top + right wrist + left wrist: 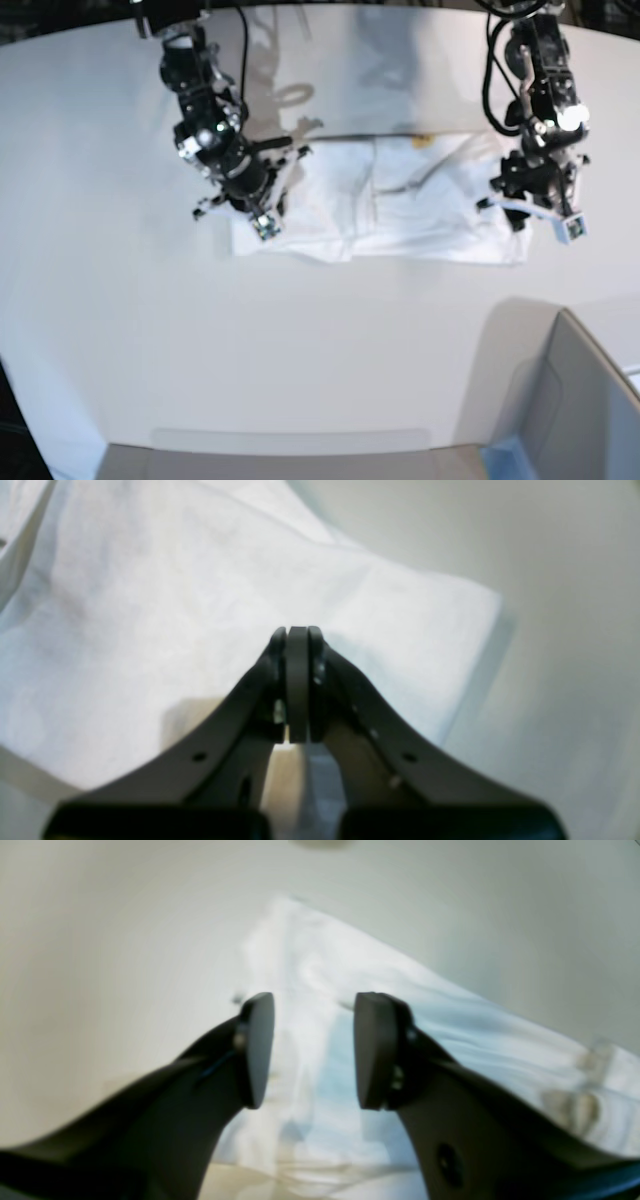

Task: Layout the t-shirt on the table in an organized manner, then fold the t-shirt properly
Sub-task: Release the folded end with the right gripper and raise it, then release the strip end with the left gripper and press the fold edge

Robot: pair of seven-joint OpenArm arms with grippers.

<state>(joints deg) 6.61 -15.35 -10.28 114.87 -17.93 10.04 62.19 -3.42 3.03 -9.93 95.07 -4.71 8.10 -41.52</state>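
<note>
The t-shirt [385,205] lies folded into a long band on the table [300,340], its print mostly hidden. The left gripper [314,1050] is partly open above it, probably not touching. The right gripper [298,680] is closed, empty.

A grey bin-like box [585,400] (lower right corner) under bright, even light.

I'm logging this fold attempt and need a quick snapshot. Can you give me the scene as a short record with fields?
garment: t-shirt, white, lying as a wide folded band
surface: table, white
left gripper: fingers open, above the shirt's end, nothing between them
right gripper: fingers shut, over the shirt's other end; no cloth seen between them
other: grey box at the near corner in the base view
</note>
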